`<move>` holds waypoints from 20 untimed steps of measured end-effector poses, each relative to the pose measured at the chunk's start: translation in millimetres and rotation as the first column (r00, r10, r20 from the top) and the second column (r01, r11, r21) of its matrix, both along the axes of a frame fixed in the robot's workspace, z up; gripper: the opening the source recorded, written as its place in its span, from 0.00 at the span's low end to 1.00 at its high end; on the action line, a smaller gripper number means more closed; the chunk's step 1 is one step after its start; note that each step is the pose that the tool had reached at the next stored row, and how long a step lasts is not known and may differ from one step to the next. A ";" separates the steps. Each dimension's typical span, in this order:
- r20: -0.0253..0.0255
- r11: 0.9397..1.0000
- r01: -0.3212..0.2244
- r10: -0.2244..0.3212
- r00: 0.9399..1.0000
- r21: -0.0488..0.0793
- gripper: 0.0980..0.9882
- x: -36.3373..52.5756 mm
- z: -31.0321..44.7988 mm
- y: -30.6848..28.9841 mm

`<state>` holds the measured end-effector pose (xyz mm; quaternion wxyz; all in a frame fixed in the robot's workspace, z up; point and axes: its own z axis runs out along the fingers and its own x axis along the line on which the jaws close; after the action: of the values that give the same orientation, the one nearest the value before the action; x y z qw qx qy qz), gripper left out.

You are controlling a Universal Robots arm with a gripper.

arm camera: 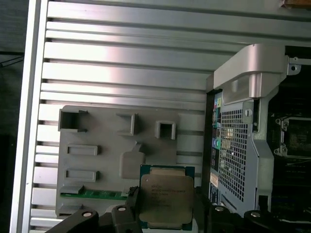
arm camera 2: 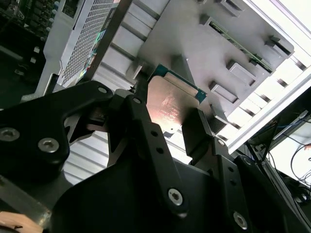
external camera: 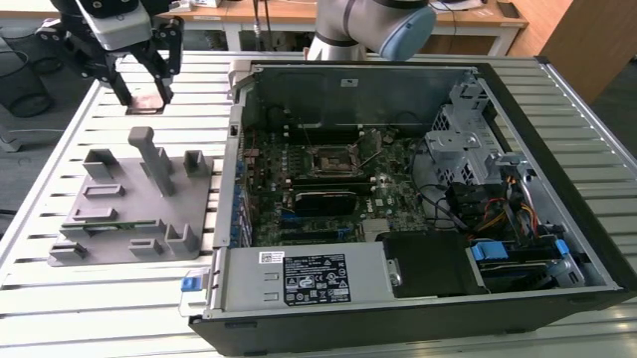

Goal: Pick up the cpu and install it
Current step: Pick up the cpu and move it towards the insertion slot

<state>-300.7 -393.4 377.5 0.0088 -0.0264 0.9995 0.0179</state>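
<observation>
The cpu (external camera: 149, 100), a small flat square chip with a pale metal top and green edge, hangs in the air over the slatted table at the exterior view's far left. My gripper (external camera: 145, 91) is shut on it, one black finger on each side. In both wrist views the cpu (arm camera 2: 170, 103) (arm camera: 166, 195) sits between the fingers (arm camera 2: 137, 112), above the grey plastic holder (arm camera: 116, 155). The black socket frame (external camera: 332, 159) on the motherboard (external camera: 398, 160) lies inside the open computer case, well to the exterior view's right of the gripper.
The grey holder (external camera: 130, 201) with upright posts stands on the slatted table (external camera: 119, 298) beside the case (external camera: 418, 328). The case wall (external camera: 235, 149) rises between holder and motherboard. A drive cage (external camera: 460, 134), cables and a power supply (external camera: 309, 277) crowd the case.
</observation>
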 end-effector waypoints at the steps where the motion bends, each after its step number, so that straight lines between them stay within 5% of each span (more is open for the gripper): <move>1: 0.000 1.000 0.000 0.000 1.000 0.000 0.48 2.6 0.0 0.1; 20: 0.000 1.000 0.000 0.000 1.000 0.000 0.48 57.7 0.0 3.5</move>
<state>-243.0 -389.9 377.5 0.0088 -0.0264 0.9995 0.0180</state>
